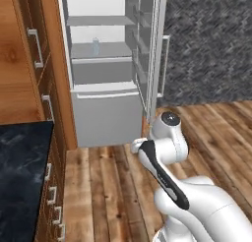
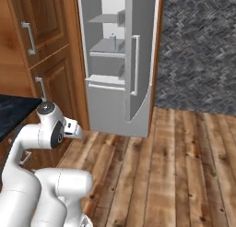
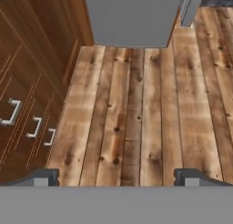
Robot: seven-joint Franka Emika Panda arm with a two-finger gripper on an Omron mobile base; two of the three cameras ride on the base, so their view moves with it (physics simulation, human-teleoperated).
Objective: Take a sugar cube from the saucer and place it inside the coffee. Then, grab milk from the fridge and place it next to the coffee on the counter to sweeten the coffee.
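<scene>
The milk (image 1: 96,46) stands upright on a shelf of the open fridge (image 1: 106,113), upper centre; gripper (image 3: 117,176) is spread wide, empty.

I am looking down on a plank wood floor (image 3: 136,104), wooden cabinets (image 1: 29,54) with silver handles (image 3: 34,126) standing beside it, a grey herringbone wall (image 2: 198,50) rising behind.

Base views share fridge (image 1: 106,64) (hand view floorward)
</scene>
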